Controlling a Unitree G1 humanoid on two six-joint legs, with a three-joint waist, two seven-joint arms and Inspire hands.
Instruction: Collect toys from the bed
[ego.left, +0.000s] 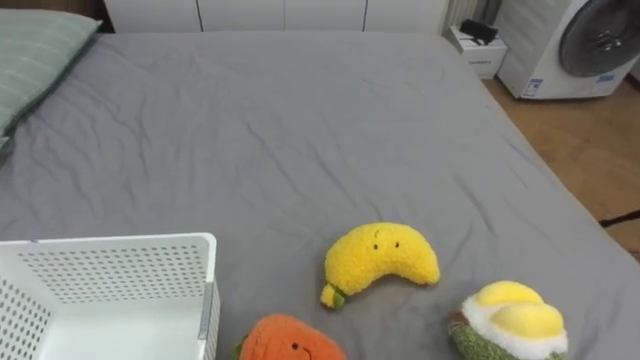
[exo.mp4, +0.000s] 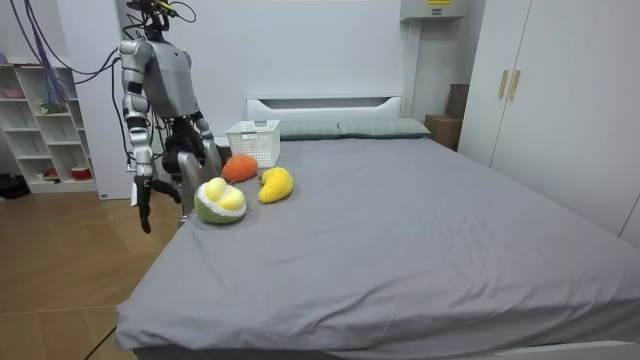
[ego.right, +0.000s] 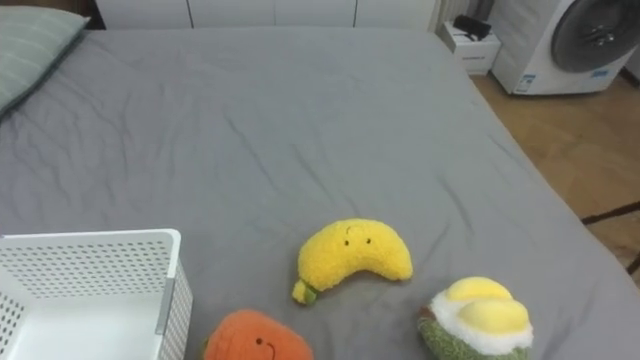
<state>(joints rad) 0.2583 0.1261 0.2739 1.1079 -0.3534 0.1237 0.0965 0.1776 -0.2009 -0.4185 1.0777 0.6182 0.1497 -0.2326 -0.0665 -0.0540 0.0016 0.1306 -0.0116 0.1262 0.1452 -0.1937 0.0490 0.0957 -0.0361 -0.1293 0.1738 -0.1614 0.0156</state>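
the grey bed (ego.left: 300, 130) takes up most of the scene, and the robot stands at its side near the head end. a white basket (ego.left: 110, 262) sits on the bed at the robot's front left, cut off by the frame, so i can't see what's inside it. all three toys are on the bed near the robot's edge, and none is in the basket. the green and yellow durian toy (ego.left: 512, 320) lies furthest to its right. the yellow banana toy (ego.left: 380, 262) is in the middle, its long axis running left to right with the stem end pointing back towards the robot. the orange toy (ego.left: 290, 342) is just beside the basket, its lower half cut off.

the right hand (exo.mp4: 145, 208) hangs at the robot's side, off the bed, its fingers straight, loose and holding nothing. the durian toy looks nearest to it. what i take for the left hand (exo.mp4: 205, 160) blends into the body at the bed's edge, and i can't tell its state.
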